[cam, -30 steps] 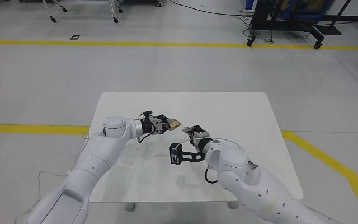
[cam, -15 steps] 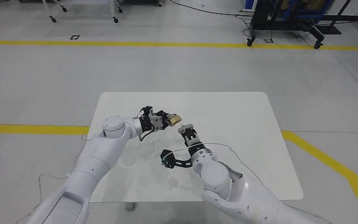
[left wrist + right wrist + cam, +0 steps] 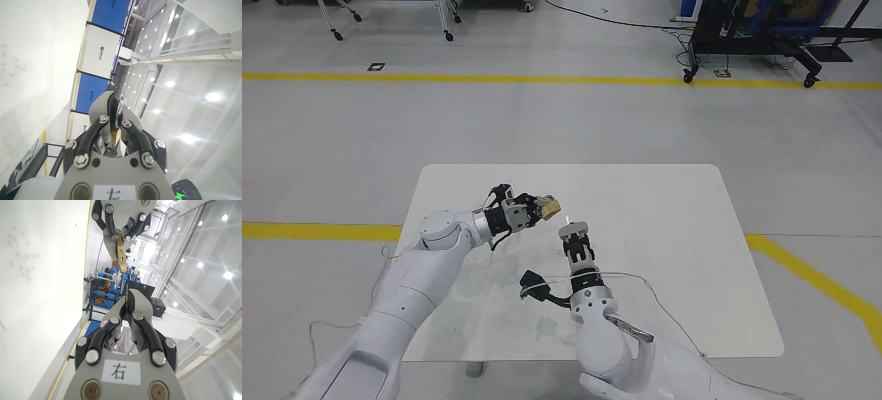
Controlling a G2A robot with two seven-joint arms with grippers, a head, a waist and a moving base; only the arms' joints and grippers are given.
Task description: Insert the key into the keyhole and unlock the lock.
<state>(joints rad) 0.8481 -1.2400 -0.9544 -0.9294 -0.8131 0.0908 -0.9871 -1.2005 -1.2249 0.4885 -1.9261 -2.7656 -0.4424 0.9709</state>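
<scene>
Now my right end effector [image 3: 128, 298] is clamped on the key [image 3: 126, 290], its tip just short of the lock [image 3: 121, 257] pinched in my left end effector [image 3: 116, 103]. Both are above the white surface [image 3: 662, 200], with yellow floor lines [image 3: 542, 78] beyond.

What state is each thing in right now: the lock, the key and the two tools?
lock: gripped, held above the table, keyhole empty and facing the key.
key: gripped, tip short of the keyhole, not inserted.
left tool: shut on the lock.
right tool: shut on the key.
</scene>
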